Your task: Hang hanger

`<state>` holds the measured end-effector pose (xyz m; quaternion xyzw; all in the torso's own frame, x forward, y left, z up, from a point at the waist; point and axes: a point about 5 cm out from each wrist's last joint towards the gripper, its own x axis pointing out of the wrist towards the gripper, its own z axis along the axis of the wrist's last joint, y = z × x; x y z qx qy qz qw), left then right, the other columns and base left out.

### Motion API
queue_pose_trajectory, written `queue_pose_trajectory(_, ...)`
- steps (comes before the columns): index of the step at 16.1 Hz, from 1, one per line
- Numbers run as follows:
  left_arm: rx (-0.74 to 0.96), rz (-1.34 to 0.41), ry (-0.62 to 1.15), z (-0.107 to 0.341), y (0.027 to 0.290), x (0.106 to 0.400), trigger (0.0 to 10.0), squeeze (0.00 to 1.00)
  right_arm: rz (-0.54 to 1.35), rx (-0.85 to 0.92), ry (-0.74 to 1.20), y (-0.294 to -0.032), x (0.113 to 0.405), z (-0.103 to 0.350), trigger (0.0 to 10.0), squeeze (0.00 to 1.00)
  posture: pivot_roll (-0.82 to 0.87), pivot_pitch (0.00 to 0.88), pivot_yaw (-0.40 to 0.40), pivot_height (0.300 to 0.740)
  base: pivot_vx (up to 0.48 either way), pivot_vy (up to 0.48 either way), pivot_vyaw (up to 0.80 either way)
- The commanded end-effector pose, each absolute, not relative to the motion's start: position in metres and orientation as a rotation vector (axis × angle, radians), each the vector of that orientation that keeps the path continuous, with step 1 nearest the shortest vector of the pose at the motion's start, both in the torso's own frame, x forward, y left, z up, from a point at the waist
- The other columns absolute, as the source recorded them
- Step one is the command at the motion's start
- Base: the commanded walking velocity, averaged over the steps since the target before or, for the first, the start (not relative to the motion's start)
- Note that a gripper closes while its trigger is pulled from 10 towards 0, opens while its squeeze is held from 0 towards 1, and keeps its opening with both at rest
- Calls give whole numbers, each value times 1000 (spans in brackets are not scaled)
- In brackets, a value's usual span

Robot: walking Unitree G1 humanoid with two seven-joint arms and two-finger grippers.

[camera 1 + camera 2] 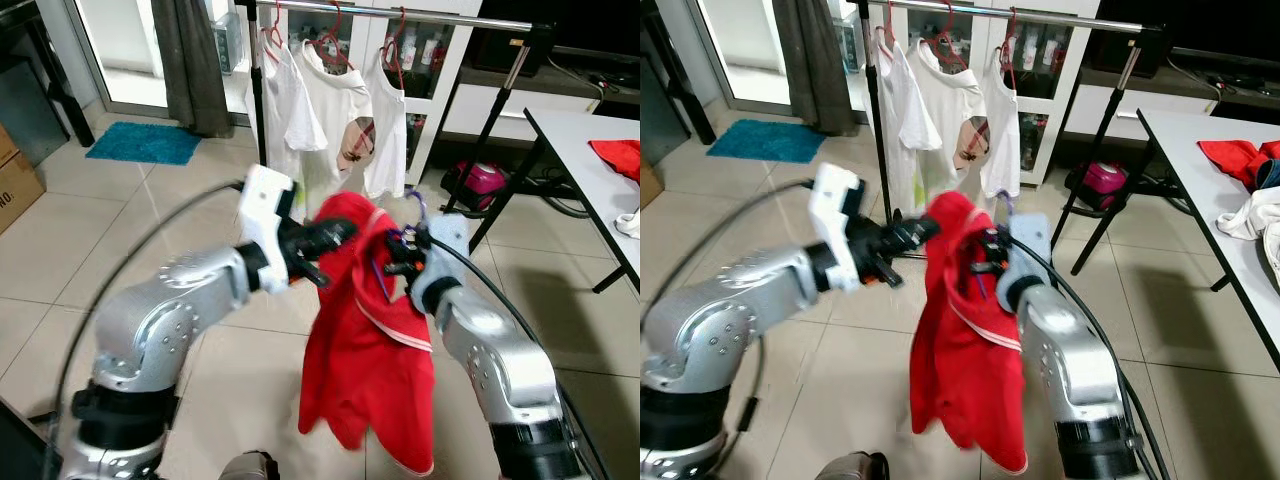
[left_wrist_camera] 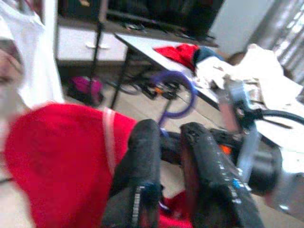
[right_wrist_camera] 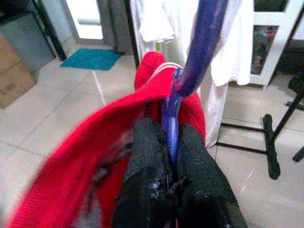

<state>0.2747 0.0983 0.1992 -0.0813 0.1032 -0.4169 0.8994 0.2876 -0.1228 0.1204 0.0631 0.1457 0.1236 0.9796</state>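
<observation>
A red garment (image 1: 360, 340) hangs on a purple hanger (image 3: 199, 47), held up between my two arms in front of the clothes rail (image 1: 400, 14). My right gripper (image 3: 171, 137) is shut on the hanger's purple neck just below its hook (image 1: 420, 205). My left gripper (image 1: 338, 233) reaches in from the left and presses into the garment's shoulder. Its fingers (image 2: 142, 156) stand apart with red cloth beside them. The garment's lower part hangs free above the floor.
Three white shirts (image 1: 335, 110) on red hangers fill the rail's left part. A white table (image 1: 590, 170) with a red cloth (image 1: 618, 155) stands at the right. A pink appliance (image 1: 482, 178) lies under the rail; a blue mat (image 1: 145, 142) lies far left.
</observation>
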Motion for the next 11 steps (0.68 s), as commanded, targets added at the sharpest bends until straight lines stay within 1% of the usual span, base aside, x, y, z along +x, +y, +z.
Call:
queue_pose_trajectory(1, -110, -858, 247, 193, 98, 272, 10000, 0, 233, 148, 207, -128, 288, 136, 10000, 0, 7, 12, -11, 740, 0, 0, 0)
queue_pose_trajectory(2, -38, -825, 306, 185, 102, 271, 10000, 0, 233, 130, 204, -129, 286, 134, 10000, 0, 8, 16, -13, 740, 0, 0, 0)
queue_pose_trajectory(3, -27, -809, 304, 183, 103, 271, 10000, 0, 227, 116, 207, -131, 284, 133, 10000, 0, 8, 17, -13, 740, 0, 0, 0)
queue_pose_trajectory(5, 45, -651, 244, 173, 120, 270, 10000, 0, 215, 136, 204, -139, 277, 131, 10000, 0, 9, 9, 11, 740, 0, 0, 0)
queue_pose_trajectory(7, 38, -462, 220, 158, 137, 267, 10000, 0, 146, 159, 175, -147, 269, 133, 10000, 0, 7, 9, 12, 740, 0, 0, 0)
queue_pose_trajectory(9, 16, -416, 205, 154, 141, 266, 10000, 0, 135, 136, 169, -148, 262, 133, 10000, 0, 7, 9, 12, 740, 0, 0, 0)
queue_pose_trajectory(10, -7, -364, 183, 150, 143, 265, 10000, 0, 135, 156, 169, -148, 255, 133, 10000, 0, 1, 0, 1, 740, 0, 0, 0)
queue_pose_trajectory(11, -7, -347, 168, 149, 144, 264, 10000, 0, 150, 177, 164, -146, 251, 133, 10000, 0, 1, 0, 1, 740, 0, 0, 0)
